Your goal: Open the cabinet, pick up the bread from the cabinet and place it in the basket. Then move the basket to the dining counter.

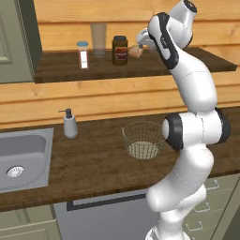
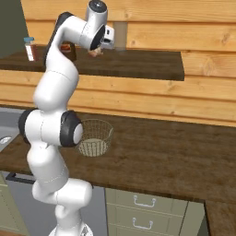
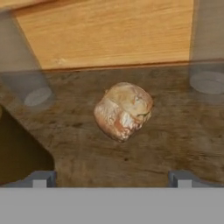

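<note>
Bread (image 3: 124, 111) sits on the cabinet shelf (image 1: 61, 70), right of the jar (image 1: 120, 50). My gripper (image 3: 111, 178) hangs over it, fingers spread wide, empty. Step: reaching for the grasp. Next I'd descend, straddle the roll, close, then carry to the basket (image 1: 142, 139).

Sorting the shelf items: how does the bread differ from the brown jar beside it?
The bread is a small, rounded, light-brown roll; the jar is taller, dark brown, cylindrical, with a black lid. The jar stands upright, while the bread lies low on the shelf. Both rest on that same dark wooden shelf.
</note>
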Controlling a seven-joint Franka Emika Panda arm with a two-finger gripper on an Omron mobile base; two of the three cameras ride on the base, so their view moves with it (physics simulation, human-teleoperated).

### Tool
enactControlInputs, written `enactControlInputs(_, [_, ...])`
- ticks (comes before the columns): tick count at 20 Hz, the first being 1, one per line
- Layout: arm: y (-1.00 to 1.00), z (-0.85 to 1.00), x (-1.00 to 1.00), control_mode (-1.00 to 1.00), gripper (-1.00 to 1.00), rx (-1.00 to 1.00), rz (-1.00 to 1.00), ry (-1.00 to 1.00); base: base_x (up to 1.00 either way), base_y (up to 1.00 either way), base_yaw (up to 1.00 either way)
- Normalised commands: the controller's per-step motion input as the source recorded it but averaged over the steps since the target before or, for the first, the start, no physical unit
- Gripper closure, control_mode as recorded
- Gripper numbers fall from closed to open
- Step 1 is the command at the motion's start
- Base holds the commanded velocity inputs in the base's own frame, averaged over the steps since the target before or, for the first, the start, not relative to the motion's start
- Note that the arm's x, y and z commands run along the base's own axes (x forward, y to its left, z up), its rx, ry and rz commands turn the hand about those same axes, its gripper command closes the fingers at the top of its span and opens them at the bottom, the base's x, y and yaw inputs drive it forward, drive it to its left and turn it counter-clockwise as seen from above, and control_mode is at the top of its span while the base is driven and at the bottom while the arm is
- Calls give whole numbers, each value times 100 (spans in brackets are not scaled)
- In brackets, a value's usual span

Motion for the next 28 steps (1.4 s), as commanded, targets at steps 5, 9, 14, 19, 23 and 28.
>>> enactControlInputs(5, [2, 0, 47, -100, -100, 0, 0, 0, 0, 0, 0])
enactControlInputs(9, [0, 0, 40, -100, -100, 0, 0, -1, 0, 0, 0])
enactControlInputs(14, [0, -13, 28, -100, -100, 0, 0, 0, 0, 0, 0])
enactControlInputs(19, [0, -20, 12, -100, -100, 0, 0, -1, 0, 0, 0])
enactControlInputs(23, [4, -11, 18, -100, -100, 0, 0, -1, 0, 0, 0])
enactControlInputs(28, [13, 0, 21, -100, -100, 0, 0, 0, 0, 0, 0])
